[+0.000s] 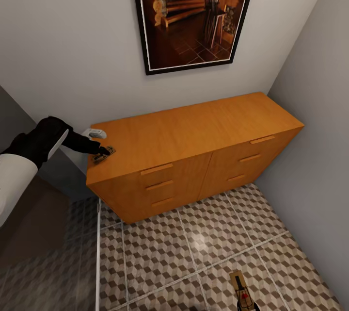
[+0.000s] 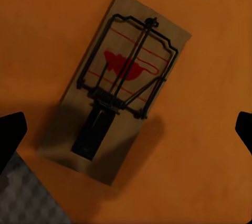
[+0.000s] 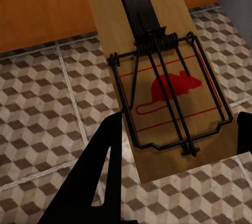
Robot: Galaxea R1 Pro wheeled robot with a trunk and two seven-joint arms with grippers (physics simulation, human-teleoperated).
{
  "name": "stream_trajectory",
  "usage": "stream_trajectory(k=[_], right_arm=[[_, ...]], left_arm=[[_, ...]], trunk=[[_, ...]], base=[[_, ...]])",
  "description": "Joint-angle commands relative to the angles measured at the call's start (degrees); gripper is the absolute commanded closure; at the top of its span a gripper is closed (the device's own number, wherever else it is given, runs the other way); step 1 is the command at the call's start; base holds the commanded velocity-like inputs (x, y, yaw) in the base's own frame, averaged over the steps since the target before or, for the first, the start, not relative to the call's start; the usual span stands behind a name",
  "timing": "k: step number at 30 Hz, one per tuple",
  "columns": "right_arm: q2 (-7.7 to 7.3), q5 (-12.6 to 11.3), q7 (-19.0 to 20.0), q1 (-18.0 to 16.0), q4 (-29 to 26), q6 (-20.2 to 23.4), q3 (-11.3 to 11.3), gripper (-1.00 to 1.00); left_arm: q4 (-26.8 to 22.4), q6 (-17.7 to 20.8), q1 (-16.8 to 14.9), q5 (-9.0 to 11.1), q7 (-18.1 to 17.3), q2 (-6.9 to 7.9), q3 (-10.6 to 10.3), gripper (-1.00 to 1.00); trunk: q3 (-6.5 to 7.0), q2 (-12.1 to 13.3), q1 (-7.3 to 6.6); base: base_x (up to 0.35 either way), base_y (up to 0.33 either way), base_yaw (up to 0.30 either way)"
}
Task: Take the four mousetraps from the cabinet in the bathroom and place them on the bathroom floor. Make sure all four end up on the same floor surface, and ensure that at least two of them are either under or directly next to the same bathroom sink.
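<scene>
Two mousetraps show: one (image 1: 103, 154) lies on the cabinet (image 1: 194, 126) top at its nine-o'clock corner under the left fingers (image 2: 10, 135), spread wide to pinch it next, while another (image 3: 160, 72) sits between the right fingers (image 3: 100, 177), grip unclear, over the bathroom floor (image 1: 160, 253).

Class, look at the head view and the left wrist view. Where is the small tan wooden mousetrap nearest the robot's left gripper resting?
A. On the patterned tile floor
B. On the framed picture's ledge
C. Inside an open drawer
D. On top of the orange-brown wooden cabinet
D: the small tan wooden mousetrap lies flat on the top of the orange-brown wooden cabinet, at its left front corner, with the left gripper over it.
</scene>
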Motion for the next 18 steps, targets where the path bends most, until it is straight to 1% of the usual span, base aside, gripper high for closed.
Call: stream_trajectory(k=[1, 6, 18], right_arm=[[0.01, 0.26, -0.56, -0.05, 0.04, -0.10, 0.33, 1.00], [0.01, 0.26, -0.56, -0.05, 0.05, -0.10, 0.33, 1.00], [0.01, 0.26, -0.56, -0.05, 0.03, -0.10, 0.33, 1.00]], left_arm=[[-0.04, 0.30, -0.02, 0.38, 0.06, 0.09, -0.35, -1.00], [-0.08, 0.30, 0.19, 0.38, 0.06, 0.09, -0.35, -1.00], [-0.08, 0.30, 0.20, 0.38, 0.06, 0.09, -0.35, -1.00]], trunk=[[-0.11, -0.10, 0.03], [-0.37, -0.10, 0.03], [-0.43, -0.10, 0.03]], base=[[0.000, 0.000, 0.000], [0.000, 0.000, 0.000], [0.000, 0.000, 0.000]])
